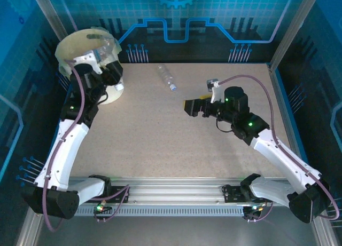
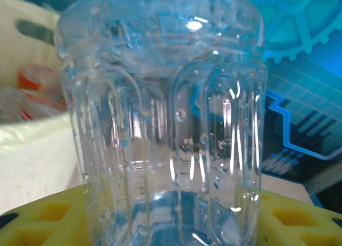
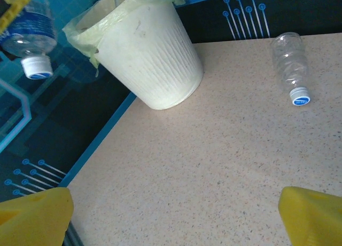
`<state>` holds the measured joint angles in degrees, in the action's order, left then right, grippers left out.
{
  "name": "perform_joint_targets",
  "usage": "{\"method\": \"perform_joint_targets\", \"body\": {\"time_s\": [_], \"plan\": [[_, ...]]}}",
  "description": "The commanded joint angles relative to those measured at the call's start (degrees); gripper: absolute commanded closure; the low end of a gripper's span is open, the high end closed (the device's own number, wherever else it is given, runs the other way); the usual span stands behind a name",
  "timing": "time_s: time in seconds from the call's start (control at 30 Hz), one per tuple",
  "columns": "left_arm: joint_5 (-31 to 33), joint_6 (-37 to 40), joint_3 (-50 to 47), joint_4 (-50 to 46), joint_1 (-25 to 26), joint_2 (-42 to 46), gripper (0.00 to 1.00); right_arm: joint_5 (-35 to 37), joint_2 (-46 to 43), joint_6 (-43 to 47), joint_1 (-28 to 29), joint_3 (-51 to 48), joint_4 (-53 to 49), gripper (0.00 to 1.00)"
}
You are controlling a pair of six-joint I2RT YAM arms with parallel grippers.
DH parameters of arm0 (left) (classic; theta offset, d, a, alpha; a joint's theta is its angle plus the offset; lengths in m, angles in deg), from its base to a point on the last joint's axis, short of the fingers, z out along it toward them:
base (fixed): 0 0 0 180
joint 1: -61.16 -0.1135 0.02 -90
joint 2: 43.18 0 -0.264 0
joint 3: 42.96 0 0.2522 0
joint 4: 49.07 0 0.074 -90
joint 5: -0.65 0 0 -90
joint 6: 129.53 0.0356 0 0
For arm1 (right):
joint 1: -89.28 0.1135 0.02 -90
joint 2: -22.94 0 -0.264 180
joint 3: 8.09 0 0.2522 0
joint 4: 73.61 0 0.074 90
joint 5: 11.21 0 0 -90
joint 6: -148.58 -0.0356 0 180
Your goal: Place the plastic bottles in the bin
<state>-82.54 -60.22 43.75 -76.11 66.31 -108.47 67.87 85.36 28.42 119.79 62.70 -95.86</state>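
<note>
No text is legible: the blue label (image 3: 20,23) of the raised bottle (image 3: 35,46) and the printed cap (image 3: 300,100) of the lying bottle (image 3: 289,62) are too blurred.

My overhead camera looks down from above and behind me, facing far, over the whole table (image 1: 203,150). My left wrist camera sits right against a clear bottle (image 2: 171,123), facing far. My right wrist camera looks low toward the far left, sharing the bin (image 3: 155,54) and a lying bottle (image 3: 291,67) with the overhead.
</note>
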Motion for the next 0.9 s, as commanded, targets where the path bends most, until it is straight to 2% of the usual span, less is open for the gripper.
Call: {"method": "perform_joint_targets", "body": {"time_s": [0.0, 0.37, 0.53, 0.7, 0.87], "plan": [[5.2, 4.7, 3.8, -1.1, -2.0, -0.4, 0.55, 3.1, 0.9, 0.6, 0.9, 2.8, 0.5, 0.00], [5.3, 7.8, 15.0, 0.5, -12.0, -11.9, 0.54, 4.3, 4.4, 1.1, 1.8, 5.9, -0.1, 0.00], [4.7, 16.1, 20.0, 5.2, -15.4, -19.7, 0.51, 5.3, 4.5, 1.6, 2.3, 6.5, -1.6, 0.00], [2.6, 18.5, 28.3, 3.2, -19.1, -28.0, 0.51, 6.8, 3.7, 1.5, 2.5, 6.2, -3.1, 0.00], [1.9, 17.2, 35.3, 0.0, -20.4, -34.8, 0.51, 7.9, 3.6, 1.2, 2.5, 6.5, -3.8, 0.00]]}}
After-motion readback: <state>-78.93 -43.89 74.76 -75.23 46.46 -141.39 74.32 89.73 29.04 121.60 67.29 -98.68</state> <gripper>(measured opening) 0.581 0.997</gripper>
